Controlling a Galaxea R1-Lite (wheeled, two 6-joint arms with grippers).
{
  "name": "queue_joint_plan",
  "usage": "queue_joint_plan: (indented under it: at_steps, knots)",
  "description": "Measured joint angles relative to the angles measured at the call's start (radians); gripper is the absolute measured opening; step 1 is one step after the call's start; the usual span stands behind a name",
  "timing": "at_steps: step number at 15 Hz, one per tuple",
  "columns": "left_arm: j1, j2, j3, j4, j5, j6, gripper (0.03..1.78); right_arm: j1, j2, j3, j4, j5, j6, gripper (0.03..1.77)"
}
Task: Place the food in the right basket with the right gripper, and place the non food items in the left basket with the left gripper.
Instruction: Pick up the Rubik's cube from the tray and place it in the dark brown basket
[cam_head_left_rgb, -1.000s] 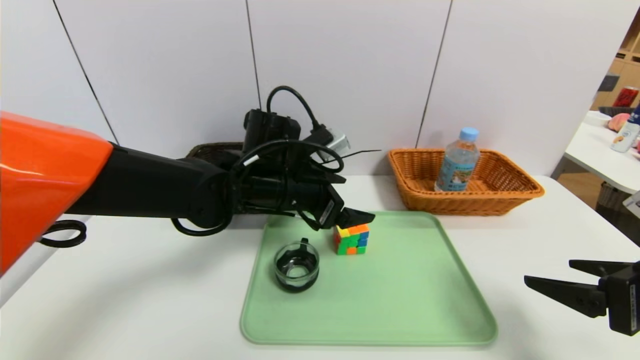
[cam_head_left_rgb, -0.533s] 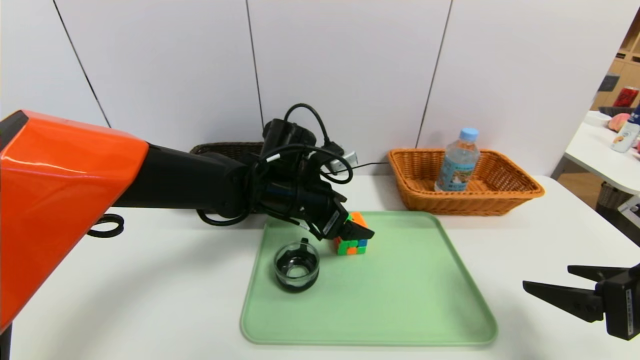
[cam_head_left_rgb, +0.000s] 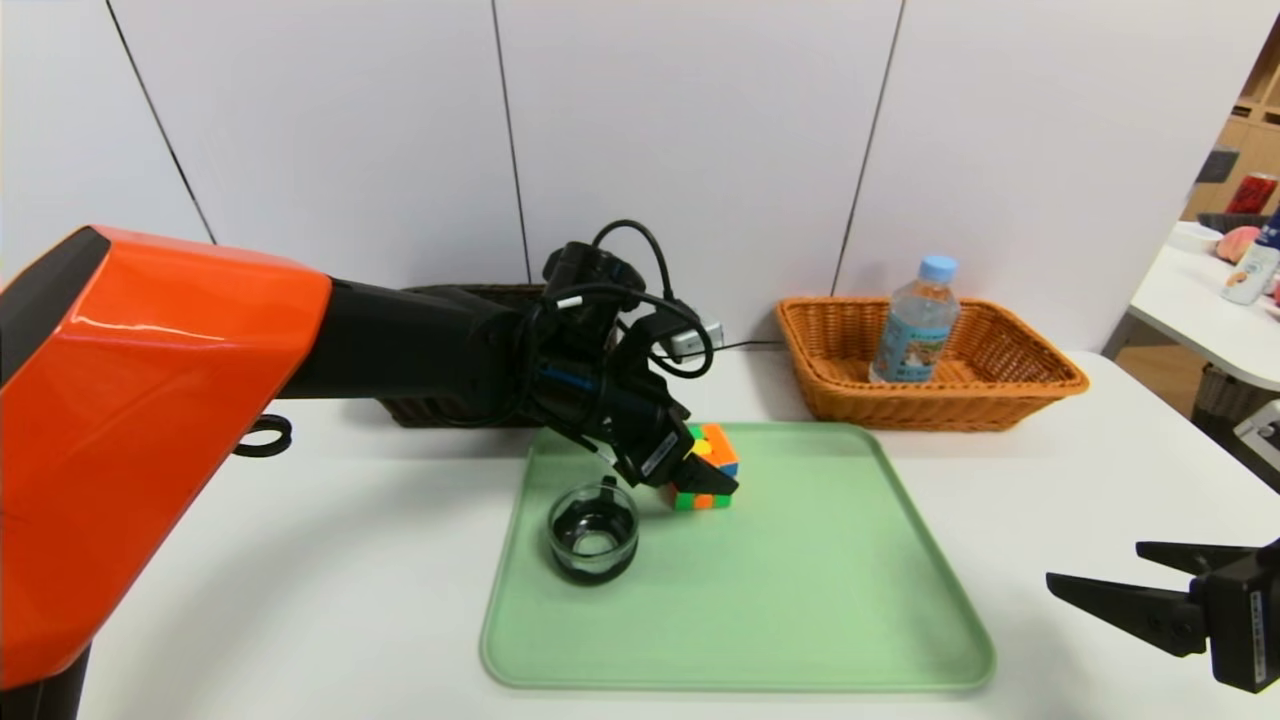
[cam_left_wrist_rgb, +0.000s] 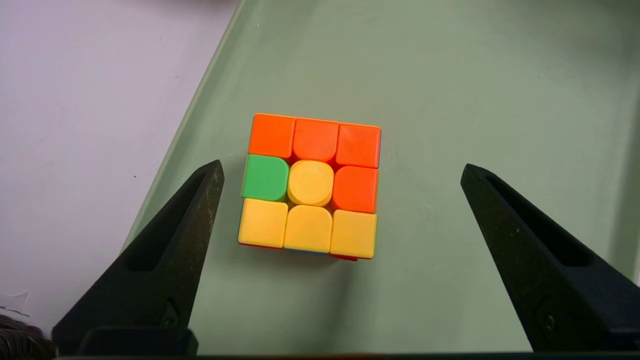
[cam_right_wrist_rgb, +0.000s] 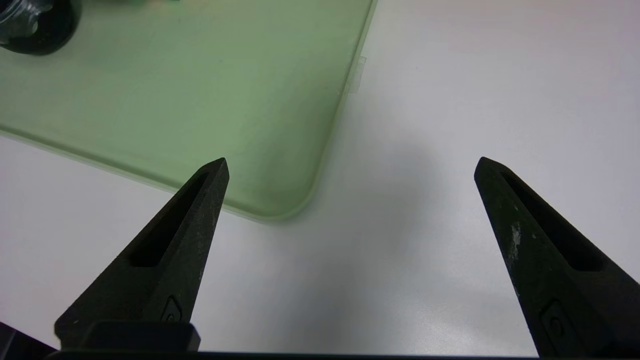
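The puzzle cube (cam_left_wrist_rgb: 310, 185) sits on the green tray (cam_head_left_rgb: 740, 600), toward the tray's far edge and close to the centre of the head view. Its sides are about equal, so it has no long axis. In the head view, one face with green and orange squares points toward the camera. The face turned up to the left wrist camera has an orange row, a mixed row of green, yellow and orange, and a yellow row.

The left gripper (cam_left_wrist_rgb: 342, 162) is over the cube with its fingers spread wide, one on each side and a gap at both; nothing is pinched. The right gripper (cam_right_wrist_rgb: 353, 158) hovers at the lower right of the head view, beside the tray's near right corner, its fingers also spread and holding nothing.

The glass mug (cam_head_left_rgb: 593, 535) stands upright on the tray, left of the cube in the head view, its dark handle pointing toward the top of the frame. The plastic bottle (cam_head_left_rgb: 915, 325) leans slightly in the orange-brown wicker basket (cam_head_left_rgb: 940, 405) at the upper right, blue cap up.

The left arm hides most of the dark basket (cam_head_left_rgb: 410, 412), whose contents cannot be made out. A gripper finger covers part of the cube in the head view. The right gripper's body is cut off by the frame's right edge.
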Motion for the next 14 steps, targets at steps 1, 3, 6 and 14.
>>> queue_joint_plan:
  at_steps: [1, 3, 6, 14]
  knots:
    - [0.001, 0.010, -0.014, 0.006, 0.000, 0.011, 1.69, 0.000, 0.000, 0.001, 0.000, 0.000, 0.000, 1.69]
    - [0.001, 0.029, -0.036, 0.017, 0.000, 0.026, 1.69, 0.000, 0.000, 0.002, -0.002, 0.000, 0.000, 1.69]
    - [0.001, 0.056, -0.046, 0.017, 0.000, 0.027, 1.69, -0.001, 0.000, 0.007, -0.004, 0.000, 0.000, 1.69]
    - [0.001, 0.088, -0.046, 0.011, 0.001, 0.030, 1.55, -0.001, 0.002, 0.009, -0.006, 0.000, 0.000, 1.69]
